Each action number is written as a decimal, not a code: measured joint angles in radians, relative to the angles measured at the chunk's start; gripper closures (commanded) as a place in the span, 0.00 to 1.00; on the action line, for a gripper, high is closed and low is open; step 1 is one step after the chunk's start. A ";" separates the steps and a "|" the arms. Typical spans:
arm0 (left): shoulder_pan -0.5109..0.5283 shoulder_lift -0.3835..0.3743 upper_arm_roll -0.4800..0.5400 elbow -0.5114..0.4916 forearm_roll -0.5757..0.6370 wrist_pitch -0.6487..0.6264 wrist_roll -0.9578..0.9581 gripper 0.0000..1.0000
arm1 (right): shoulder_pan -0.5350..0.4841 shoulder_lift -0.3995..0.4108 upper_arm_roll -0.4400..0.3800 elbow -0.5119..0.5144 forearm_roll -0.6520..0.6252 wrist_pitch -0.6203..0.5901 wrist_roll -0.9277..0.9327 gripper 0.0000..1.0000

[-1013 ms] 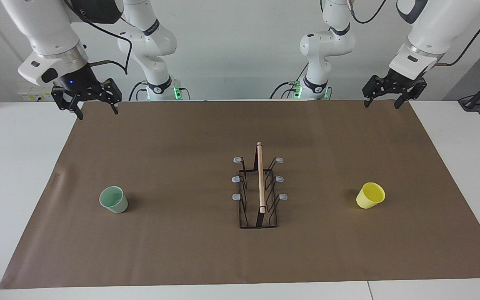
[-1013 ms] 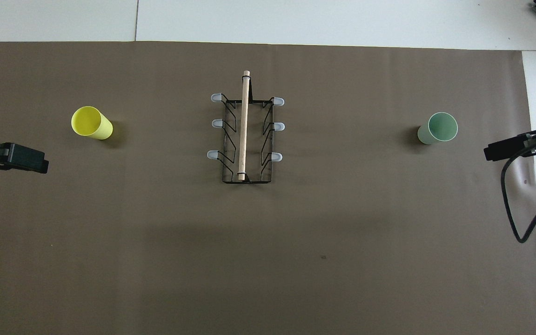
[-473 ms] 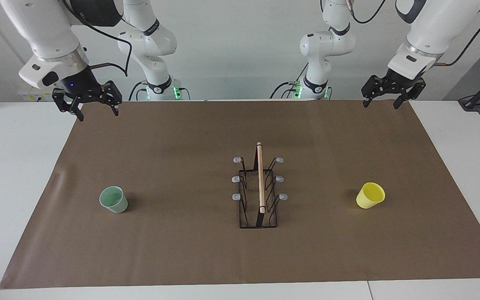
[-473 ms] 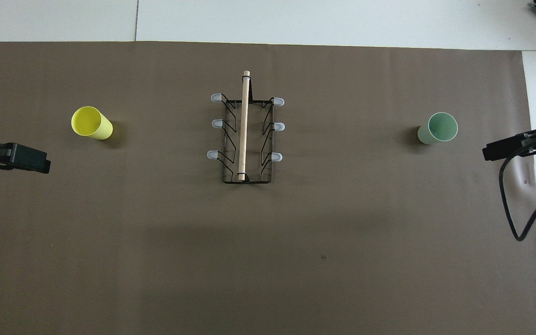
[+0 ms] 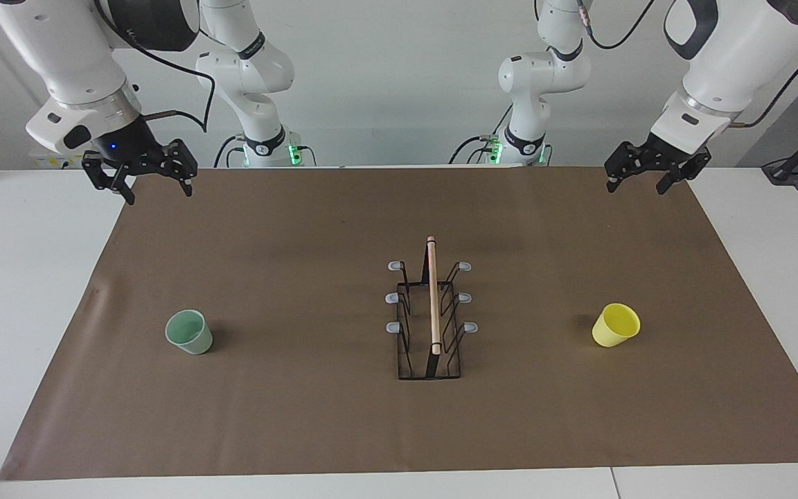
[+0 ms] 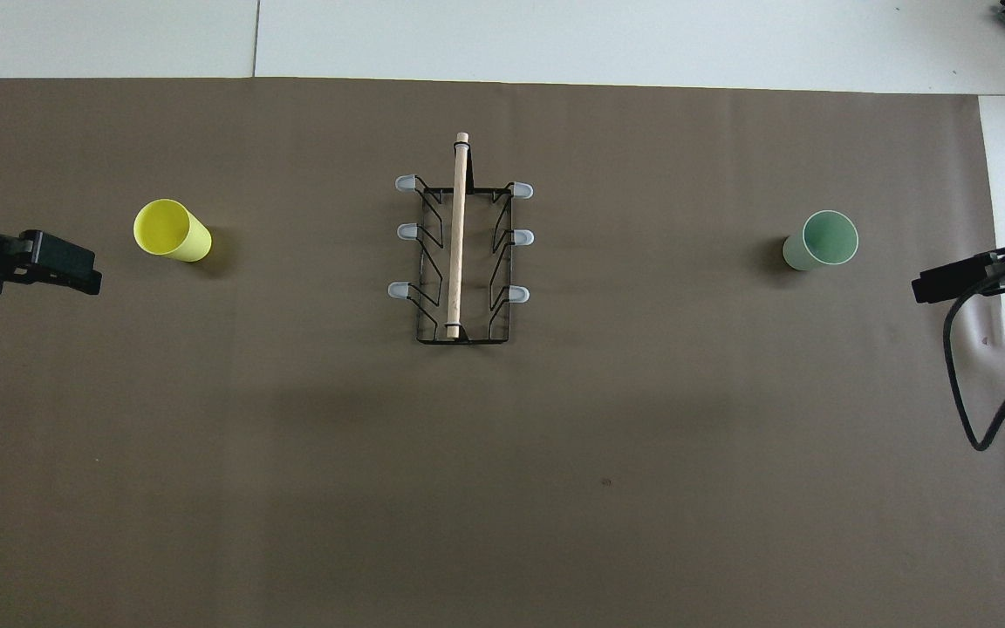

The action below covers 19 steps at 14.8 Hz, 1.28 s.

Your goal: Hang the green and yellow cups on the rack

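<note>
On the white desk (image 5: 18,291) we see brown paper (image 5: 302,416), rack (image 5: 432,312) mid. Left end effector (image 5: 638,181) wide open, empty, over paper's edge, well apart from yellow cup (image 5: 616,325); right end effector (image 5: 155,188) likewise from green cup (image 5: 189,332).

The left gripper (image 5: 639,184) has been moved a little lower over the brown mat (image 5: 302,229), and in the overhead view it is now seen closer to the yellow cup (image 6: 171,231). The right gripper (image 5: 156,190) has stayed nearly in place. Both sets of jaws are held wide apart.
</note>
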 measured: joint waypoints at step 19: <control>0.063 0.374 0.414 -0.196 -0.994 0.314 -0.945 0.00 | 0.154 0.032 0.022 -0.218 -0.341 0.273 -0.540 0.00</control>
